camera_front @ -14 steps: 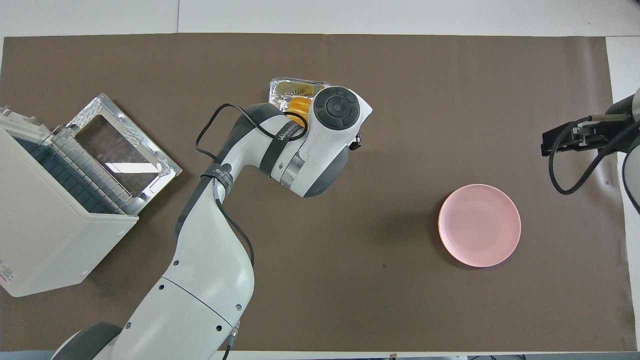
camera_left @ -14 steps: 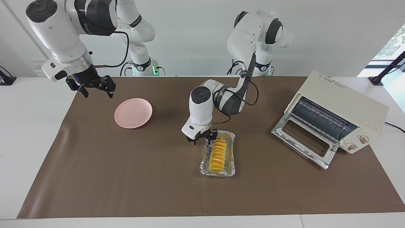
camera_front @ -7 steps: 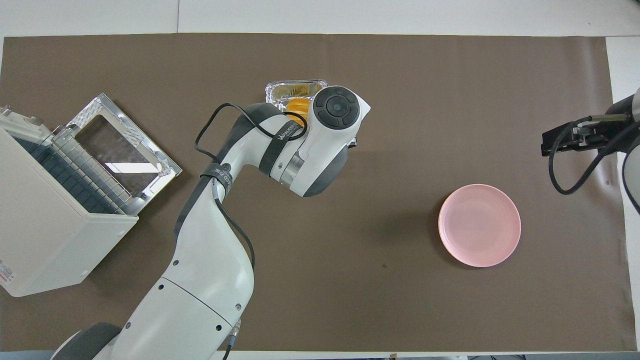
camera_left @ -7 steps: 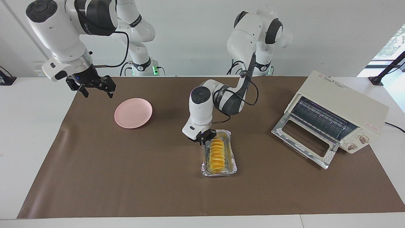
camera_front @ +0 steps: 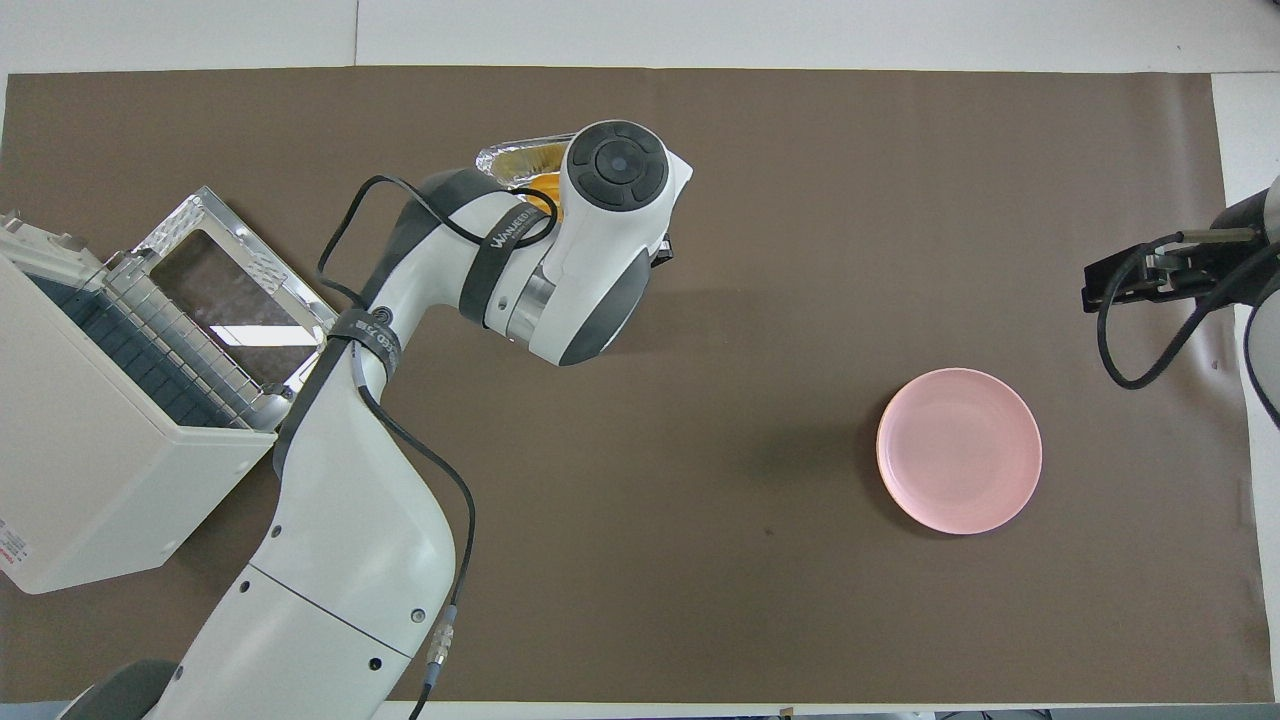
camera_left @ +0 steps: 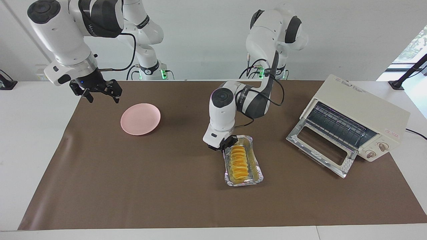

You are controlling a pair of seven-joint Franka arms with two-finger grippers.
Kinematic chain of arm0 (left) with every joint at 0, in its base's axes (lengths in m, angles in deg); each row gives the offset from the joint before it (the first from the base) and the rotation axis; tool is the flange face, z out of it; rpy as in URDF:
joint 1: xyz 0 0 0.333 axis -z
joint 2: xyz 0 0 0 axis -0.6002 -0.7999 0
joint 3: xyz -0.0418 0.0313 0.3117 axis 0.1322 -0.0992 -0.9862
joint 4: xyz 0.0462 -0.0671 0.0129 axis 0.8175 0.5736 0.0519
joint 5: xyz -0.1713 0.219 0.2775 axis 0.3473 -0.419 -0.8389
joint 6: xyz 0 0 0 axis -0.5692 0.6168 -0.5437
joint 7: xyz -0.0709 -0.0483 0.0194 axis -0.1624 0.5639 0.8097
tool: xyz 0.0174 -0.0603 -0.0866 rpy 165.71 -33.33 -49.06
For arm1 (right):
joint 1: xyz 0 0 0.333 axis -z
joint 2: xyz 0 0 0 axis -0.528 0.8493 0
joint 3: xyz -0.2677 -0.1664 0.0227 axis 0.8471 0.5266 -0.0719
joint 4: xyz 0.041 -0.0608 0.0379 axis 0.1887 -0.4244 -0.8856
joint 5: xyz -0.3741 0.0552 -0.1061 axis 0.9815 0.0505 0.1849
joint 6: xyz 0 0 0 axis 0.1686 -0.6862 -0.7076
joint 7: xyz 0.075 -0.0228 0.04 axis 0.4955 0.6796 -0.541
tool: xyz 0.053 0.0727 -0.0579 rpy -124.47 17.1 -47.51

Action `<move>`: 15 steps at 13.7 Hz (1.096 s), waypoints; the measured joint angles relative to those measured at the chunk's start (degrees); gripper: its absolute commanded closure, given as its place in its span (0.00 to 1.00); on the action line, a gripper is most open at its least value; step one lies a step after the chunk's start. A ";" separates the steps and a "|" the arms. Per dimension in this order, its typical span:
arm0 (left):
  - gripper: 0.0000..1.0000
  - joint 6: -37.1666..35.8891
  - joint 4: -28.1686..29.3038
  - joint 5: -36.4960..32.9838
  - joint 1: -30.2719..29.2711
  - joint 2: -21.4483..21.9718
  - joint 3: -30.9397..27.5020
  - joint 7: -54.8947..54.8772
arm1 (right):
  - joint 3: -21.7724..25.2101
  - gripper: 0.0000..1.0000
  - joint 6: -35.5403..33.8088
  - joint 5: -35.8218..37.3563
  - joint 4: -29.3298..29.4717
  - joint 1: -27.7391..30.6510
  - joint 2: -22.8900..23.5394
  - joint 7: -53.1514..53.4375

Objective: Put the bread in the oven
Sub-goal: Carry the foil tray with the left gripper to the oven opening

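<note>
- Left gripper [camera_left: 223,145] is clamped onto the rim of the foil tray [camera_left: 255,170], at the corner nearest the robots.
- The bread [camera_left: 239,161] sits inside that tray, right below the left gripper and stretching away from it. Not touched directly as far as I can see.
- The oven [camera_left: 363,116] is off toward the left arm's end of the table from that gripper, door dropped open, well apart from the tray.
- Right gripper [camera_left: 100,94] hangs waiting, fingers spread with nothing in them, over the mat edge with the pink plate [camera_left: 140,119] near it.
</note>
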State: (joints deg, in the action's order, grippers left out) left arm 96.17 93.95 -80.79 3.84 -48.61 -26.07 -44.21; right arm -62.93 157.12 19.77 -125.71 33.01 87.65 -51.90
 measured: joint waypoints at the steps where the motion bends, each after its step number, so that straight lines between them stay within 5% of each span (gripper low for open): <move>1: 1.00 -1.23 -0.27 0.01 -0.44 1.50 -1.02 0.44 | 0.00 0.00 0.00 0.00 0.00 0.00 0.00 0.00; 5: 1.00 -6.43 -0.50 0.04 -5.33 7.71 -2.78 5.06 | 0.00 0.00 0.00 0.00 0.00 0.00 0.00 0.00; 15: 1.00 -9.57 4.37 4.48 -15.95 8.57 -7.76 10.26 | 0.00 0.00 0.00 0.00 0.00 0.00 0.00 0.00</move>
State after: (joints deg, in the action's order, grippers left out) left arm 86.60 98.32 -76.31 -12.11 -40.03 -33.83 -33.94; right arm -62.93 157.12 19.77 -125.72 33.01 87.65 -51.90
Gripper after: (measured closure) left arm 0.965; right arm 0.000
